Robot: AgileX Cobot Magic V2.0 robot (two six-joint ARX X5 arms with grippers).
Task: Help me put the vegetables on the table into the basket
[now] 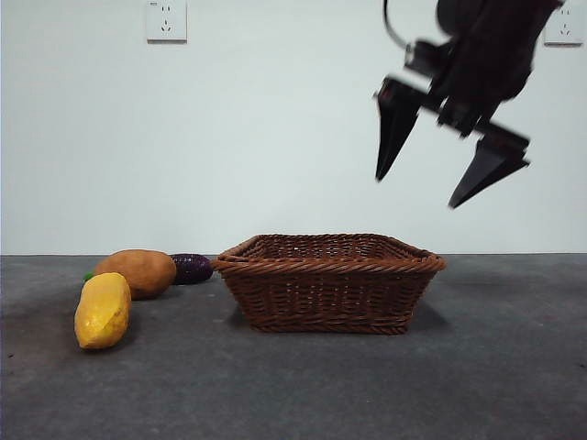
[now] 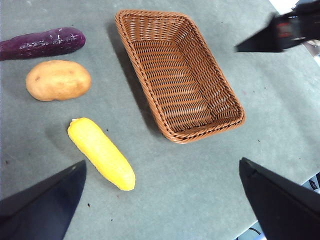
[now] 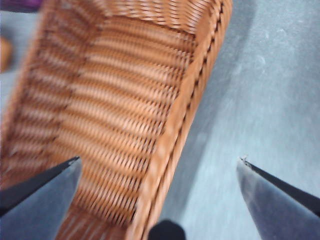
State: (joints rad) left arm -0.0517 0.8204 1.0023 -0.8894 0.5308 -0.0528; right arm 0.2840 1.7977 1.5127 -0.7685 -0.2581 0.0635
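Observation:
Three vegetables lie on the table (image 1: pixel 495 367) left of the basket (image 1: pixel 330 266): a bumpy yellow one (image 1: pixel 103 310) (image 2: pixel 101 153) nearest the front, a potato-like oval (image 1: pixel 138 271) (image 2: pixel 58 80) behind it, and a purple eggplant (image 1: pixel 191 268) (image 2: pixel 42 42) beside the basket. Nothing is inside the woven basket (image 2: pixel 200 136). My right gripper (image 1: pixel 415 192) (image 3: pixel 159 159) hangs open and holds nothing, well above the basket's right rim (image 3: pixel 200 95). High over the table, my left gripper (image 2: pixel 162 161) is open and holds nothing; it is out of the front view.
A white wall with two outlets (image 1: pixel 166 19) (image 1: pixel 564 27) stands behind the table. The table's edge (image 2: pixel 300 182) shows in the left wrist view, on the side of the basket away from the vegetables. Bare table surface lies right of the basket and in front of it.

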